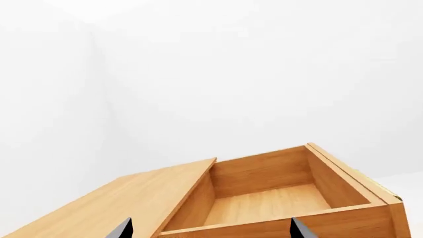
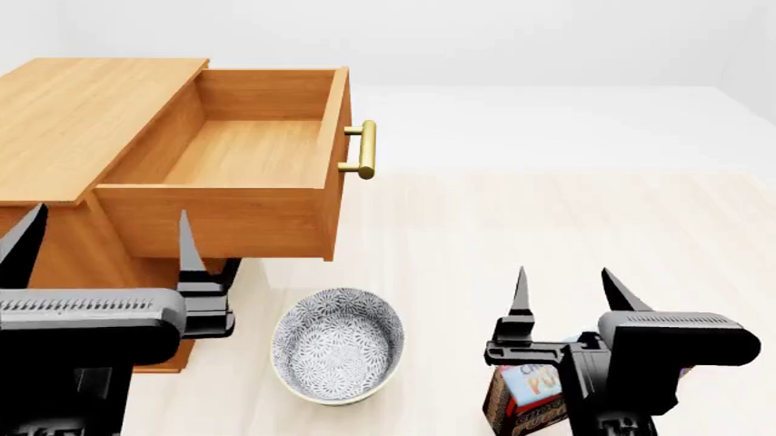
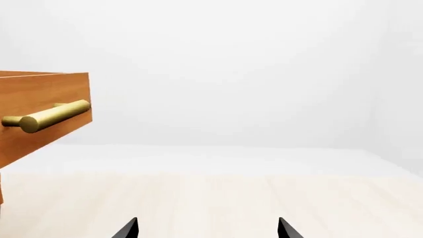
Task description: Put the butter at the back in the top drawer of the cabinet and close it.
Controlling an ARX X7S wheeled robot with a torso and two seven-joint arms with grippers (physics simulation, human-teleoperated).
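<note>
A: Left gripper (image 2: 107,250)?
B: Released. Black fingers spread wide, nothing between them. Hovers by the front corner of the boxy light brown wooden cabinet (image 2: 85,118).

A: And the uppermost light wood top drawer (image 2: 243,145)?
B: Pulled well out, plain board bottom showing. Lies at about 1 o'clock from the left gripper, apart from it, and at 10 o'clock from the right gripper (image 2: 564,283). Shows in the left wrist view too, just past the fingertips.

A: Short brass bar handle (image 2: 359,150)?
B: Fixed on the drawer front, at 11 o'clock from the right gripper, well apart from it.

A: Right gripper, then?
B: Also released, jaws parted, gripping nothing. Hangs over a dark brown and blue pudding box (image 2: 524,392), peeking out at 6 o'clock below it.

A: Small red-orange butter carton?
B: Cannot tell. Not made out in any view, with much of the pale wooden floor (image 2: 510,227) beside the pudding box covered by the right arm.

A: Anything between the grippers?
B: Round grey-and-white patterned bowl (image 2: 337,343), on the floor at 4 o'clock from the left gripper, touching neither.
</note>
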